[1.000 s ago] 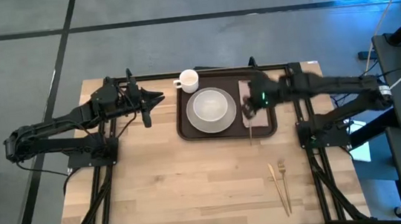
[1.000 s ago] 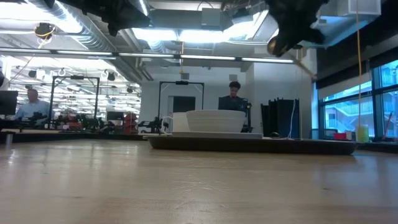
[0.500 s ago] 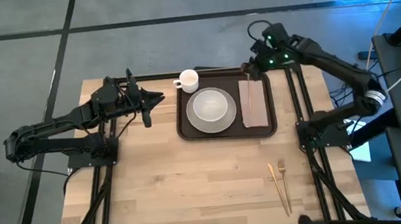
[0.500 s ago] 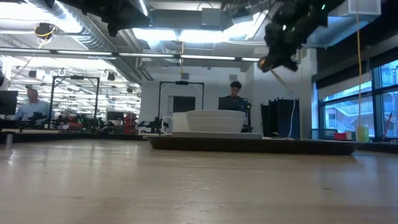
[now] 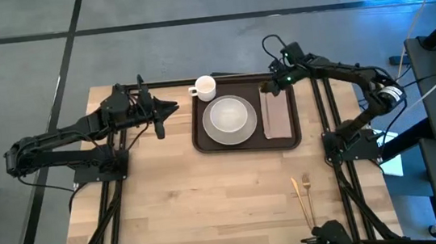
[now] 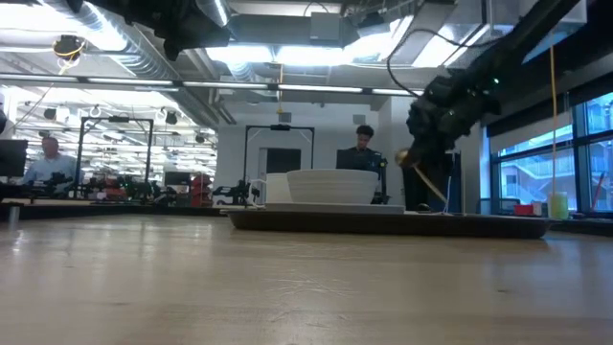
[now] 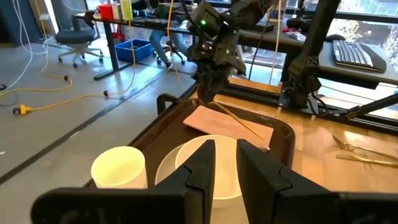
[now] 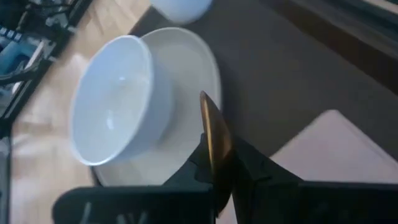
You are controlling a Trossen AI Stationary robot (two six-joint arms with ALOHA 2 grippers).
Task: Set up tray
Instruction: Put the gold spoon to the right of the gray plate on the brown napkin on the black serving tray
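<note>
The dark brown tray point(image 5: 200, 132) lies at the table's far middle. On it are a white bowl on a white plate point(image 5: 229, 118), a white cup point(image 5: 204, 86) and a pinkish napkin point(image 5: 278, 117). My right gripper point(image 5: 269, 90) is over the napkin's far end, shut on a thin gold utensil point(image 7: 239, 123). My left gripper point(image 5: 174, 106) hovers left of the tray, pointing at it. A narrow gap shows between its fingers point(image 7: 225, 163), and nothing is in it. My right gripper pinches the gold utensil near its upper end point(image 8: 214, 143) between its two fingers. The fingers slant down from the table's far right. The utensil slopes down from them toward the near side, along the napkin point(image 7: 205, 118). Whether its lower end point(image 7: 260, 137) touches the napkin I cannot tell.
A gold fork point(image 5: 309, 198) and another gold utensil point(image 5: 298, 195) lie on the bare wood near the table's front right. The dark arm frames point(image 5: 333, 138) stand at both sides. People sit and stand in the room behind the table.
My right gripper has carried the gold utensil from above the napkin's middle toward the table's far edge. It then sank to the napkin's far end and tipped further downward. The utensil now slopes low over the napkin. My left gripper has kept still.
</note>
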